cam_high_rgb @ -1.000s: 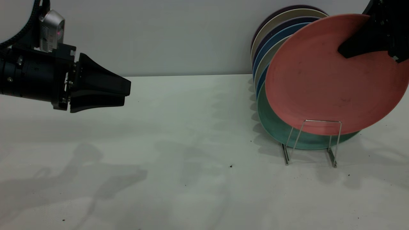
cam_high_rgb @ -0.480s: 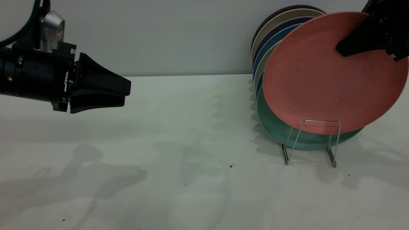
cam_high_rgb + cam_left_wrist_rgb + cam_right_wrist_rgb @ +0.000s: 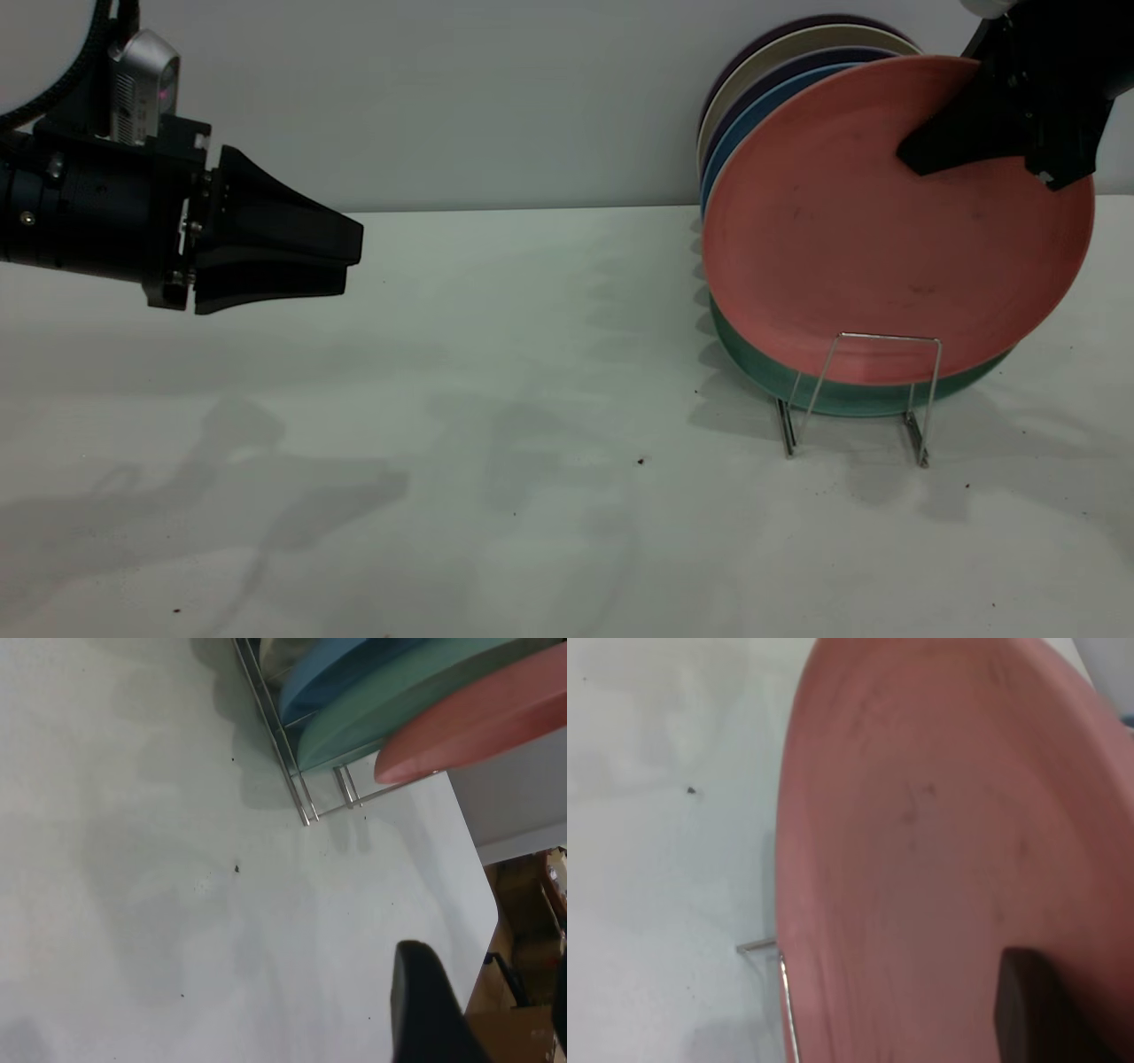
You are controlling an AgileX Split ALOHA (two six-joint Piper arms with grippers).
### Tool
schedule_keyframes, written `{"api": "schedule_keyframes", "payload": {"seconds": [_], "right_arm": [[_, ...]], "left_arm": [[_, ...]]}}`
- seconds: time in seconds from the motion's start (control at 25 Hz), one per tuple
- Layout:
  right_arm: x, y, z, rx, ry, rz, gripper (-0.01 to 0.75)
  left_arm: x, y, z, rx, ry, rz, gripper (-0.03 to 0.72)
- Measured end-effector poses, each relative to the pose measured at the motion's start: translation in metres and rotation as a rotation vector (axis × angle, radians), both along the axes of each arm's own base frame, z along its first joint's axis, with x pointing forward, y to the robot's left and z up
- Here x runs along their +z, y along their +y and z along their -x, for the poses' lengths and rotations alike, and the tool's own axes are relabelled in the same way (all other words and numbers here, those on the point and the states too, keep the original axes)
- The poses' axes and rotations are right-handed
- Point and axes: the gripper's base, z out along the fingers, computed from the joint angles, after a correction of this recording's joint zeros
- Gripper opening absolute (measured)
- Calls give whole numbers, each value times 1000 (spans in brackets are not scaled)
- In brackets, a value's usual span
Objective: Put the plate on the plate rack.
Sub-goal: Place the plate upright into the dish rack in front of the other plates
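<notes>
The salmon-pink plate [image 3: 886,230] stands nearly upright at the front of the plate rack [image 3: 886,336]. Its lower edge sits behind the rack's front wire loop and close against a teal plate [image 3: 850,403]. My right gripper [image 3: 921,159] is shut on the pink plate's upper right rim, with one black finger [image 3: 1019,992] lying across its face and the other hidden behind it. The left wrist view shows the plate [image 3: 478,718] edge-on above the rack's wires [image 3: 306,797]. My left gripper [image 3: 353,257] hangs above the table at the far left, open and holding nothing.
Behind the teal plate [image 3: 399,700], several blue, cream and dark plates [image 3: 753,115] fill the rack toward the back wall. The white table [image 3: 532,399] stretches between the arms. Its right edge [image 3: 483,895] runs close to the rack.
The right gripper has carried the pink plate leftward and down. The plate now stands more upright, closer against the teal plate. The left arm has not moved.
</notes>
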Motion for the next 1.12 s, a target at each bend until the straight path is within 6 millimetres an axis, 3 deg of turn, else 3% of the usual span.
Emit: {"api": "schedule_keyframes", "payload": {"seconds": [0.76,1.12], "right_arm": [[0,0,0,1,0,1,129],[-1,0,0,6,1,5,213]], "left_arm": [[0,0,0,-2,-4,-1,383],[0,0,0,-3,-5,-1,383]]}}
